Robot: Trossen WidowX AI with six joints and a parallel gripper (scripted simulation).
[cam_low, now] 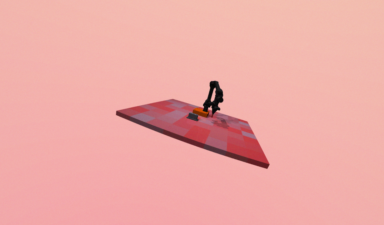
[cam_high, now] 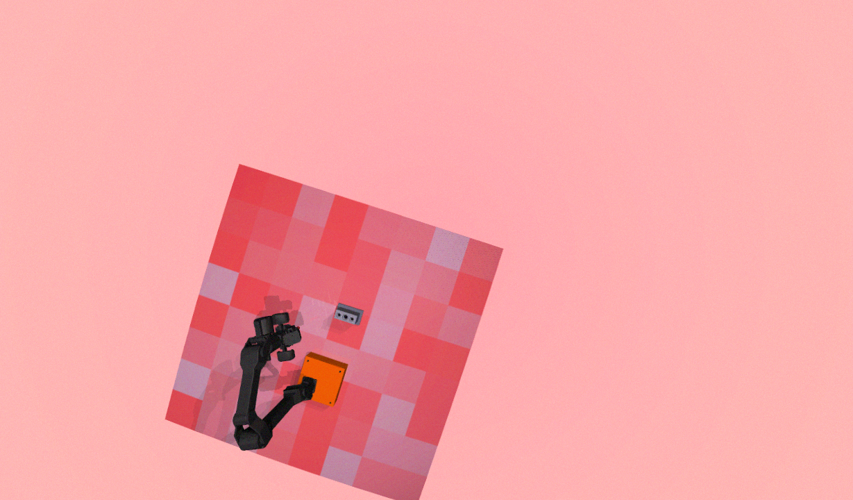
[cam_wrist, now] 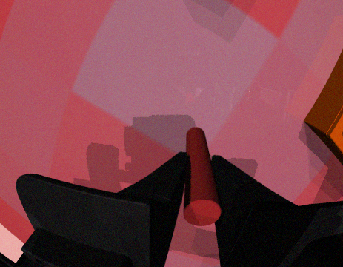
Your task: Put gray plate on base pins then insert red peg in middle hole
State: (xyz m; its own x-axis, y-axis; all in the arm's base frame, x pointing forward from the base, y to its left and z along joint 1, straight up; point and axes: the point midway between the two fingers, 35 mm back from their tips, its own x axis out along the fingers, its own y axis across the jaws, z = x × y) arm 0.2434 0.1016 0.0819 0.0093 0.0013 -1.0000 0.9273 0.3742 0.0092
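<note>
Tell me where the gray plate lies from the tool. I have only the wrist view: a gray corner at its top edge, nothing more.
Observer: In the top view the gray plate lies apart from the tool, with a pale tile between them.
Operator: The tool is shut on the red peg here. Report the plate's holes.
Observer: Three holes in a row face up, and all three look empty.
Operator: Check that it lies flat.
Observer: The exterior view shows it low and level, though it is small there.
</note>
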